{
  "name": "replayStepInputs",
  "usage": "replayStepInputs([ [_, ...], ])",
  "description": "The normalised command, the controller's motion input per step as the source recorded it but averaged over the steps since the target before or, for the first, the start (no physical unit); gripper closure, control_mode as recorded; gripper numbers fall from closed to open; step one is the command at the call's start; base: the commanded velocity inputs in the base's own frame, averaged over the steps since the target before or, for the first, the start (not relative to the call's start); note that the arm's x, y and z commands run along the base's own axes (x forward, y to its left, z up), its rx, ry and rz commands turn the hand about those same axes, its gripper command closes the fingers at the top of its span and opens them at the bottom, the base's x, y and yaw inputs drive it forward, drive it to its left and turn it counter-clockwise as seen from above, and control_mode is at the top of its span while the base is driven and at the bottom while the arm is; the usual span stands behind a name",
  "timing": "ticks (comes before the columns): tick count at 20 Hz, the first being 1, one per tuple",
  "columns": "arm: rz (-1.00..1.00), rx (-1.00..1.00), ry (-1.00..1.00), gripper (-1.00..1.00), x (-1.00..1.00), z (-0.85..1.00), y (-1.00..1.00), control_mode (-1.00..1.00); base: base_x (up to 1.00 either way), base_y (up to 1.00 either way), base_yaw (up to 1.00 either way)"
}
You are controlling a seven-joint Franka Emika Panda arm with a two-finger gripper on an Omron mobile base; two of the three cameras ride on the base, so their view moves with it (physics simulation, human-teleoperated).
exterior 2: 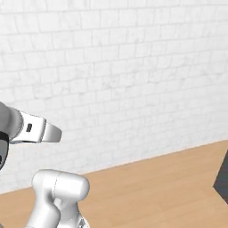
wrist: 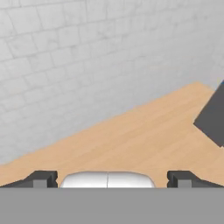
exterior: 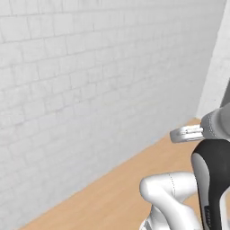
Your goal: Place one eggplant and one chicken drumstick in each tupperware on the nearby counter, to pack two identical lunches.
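A light-brown wooden floor point(exterior: 134, 179) runs along a wall of white-painted brick point(exterior: 90, 67), and the white arm point(exterior: 173, 193) rises over bare wood in the foreground of both base views. In the left base view the wall meets a second white wall at a corner far right, where the floor ends. In the right base view the same wood point(exterior 2: 169, 187) stretches across the lower frame to a dark flat object point(exterior 2: 222, 182) at the right edge, cut off by the frame so that its kind cannot be told. The hand view looks along the wood point(wrist: 131, 135) toward the brick wall point(wrist: 87, 52); a dark slab point(wrist: 214, 118), again only partly in frame, lies on the wood at the right. The tool point(wrist: 111, 179) shows as two small dark fingertips point(wrist: 41, 178) set wide apart at the bottom of the hand view, with nothing between them, so its jaws stand spread and unloaded. In the base views, a pale grey part of the hand juts from the arm's upper links, and the fingers themselves are hard to make out there. None of the task items can be placed.
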Motion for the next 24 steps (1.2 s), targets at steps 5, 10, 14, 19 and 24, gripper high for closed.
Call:
replayStepInputs([
  [5, 0.00, 0.00, 0.00, -1.00, 0.00, 0.00, 0.00, 1.00, 0.74, 0.01, -0.70],
  [10, 0.00, 0.00, 0.00, -1.00, 0.00, 0.00, 0.00, 1.00, 0.69, -0.01, -0.67],
  [14, 0.00, 0.00, 0.00, -1.00, 0.00, 0.00, 0.00, 1.00, 0.61, -0.18, -0.52],
  [19, 0.00, 0.00, 0.00, -1.00, 0.00, 0.00, 0.00, 1.00, 0.75, -0.02, -0.53],
  [24, 0.00, 0.00, 0.00, -1.00, 0.00, 0.00, 0.00, 1.00, 0.71, -0.18, -0.42],
])
